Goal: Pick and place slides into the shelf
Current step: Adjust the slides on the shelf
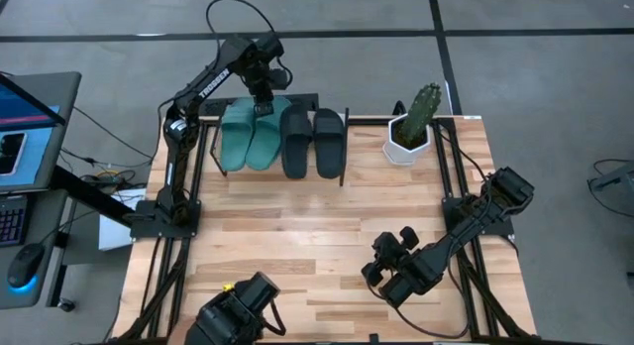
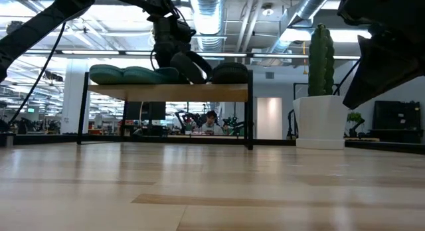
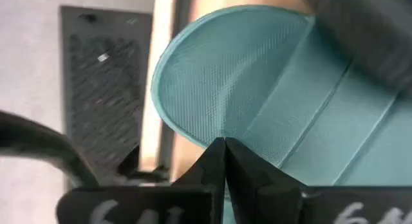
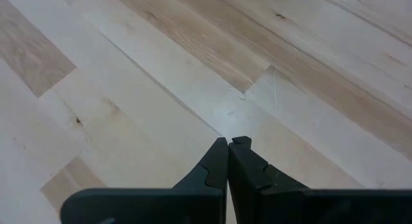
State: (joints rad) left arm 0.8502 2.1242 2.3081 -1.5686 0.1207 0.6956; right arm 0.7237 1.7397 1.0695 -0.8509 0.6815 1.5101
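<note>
With all four slides (image 1: 282, 137) seen on the shelf (image 2: 169, 91), the closed left gripper (image 1: 264, 107) is best lifted straight up so nothing gets bumped.

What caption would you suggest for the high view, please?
Four slides on the shelf; left end effector shut above the teal pair.

Matt textured rubber slides (image 3: 257, 89), wood tabletop (image 4: 193, 76)
</note>
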